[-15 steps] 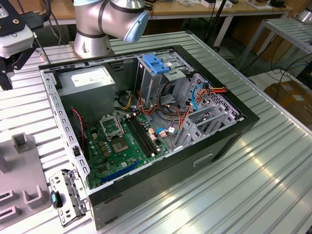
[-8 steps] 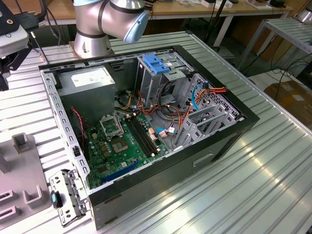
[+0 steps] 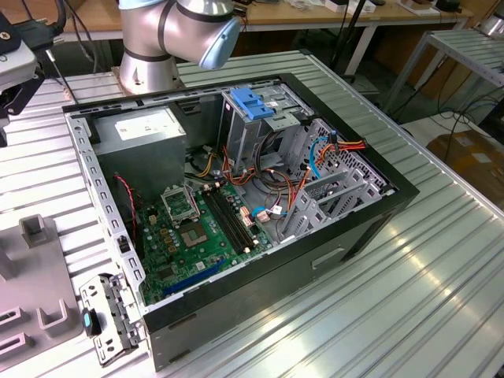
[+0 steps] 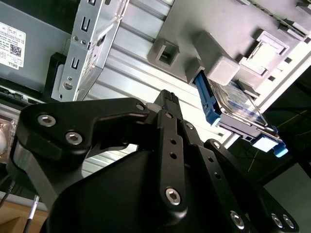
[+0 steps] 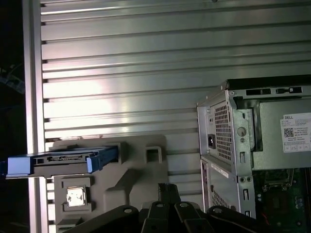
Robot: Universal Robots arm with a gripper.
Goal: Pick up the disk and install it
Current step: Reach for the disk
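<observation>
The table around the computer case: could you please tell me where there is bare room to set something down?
Bare ribbed table runs along the case on the exterior view's right. On that view's left it is crowded: the grey fixture, which holds the disk, and a metal bracket.

The disk (image 5: pixel 53 162) is a flat, dark hard drive with bright blue plastic rails (image 4: pixel 206 99) along its sides. It stands on its short end in a slot of a grey holder (image 5: pixel 141 170) on the ribbed metal table (image 5: pixel 146 73). The first wrist view shows it edge-on, and the second wrist view shows its glossy face. One blue end juts past the holder. It sits outside the computer case (image 5: pixel 228 141), well apart from it.
</observation>
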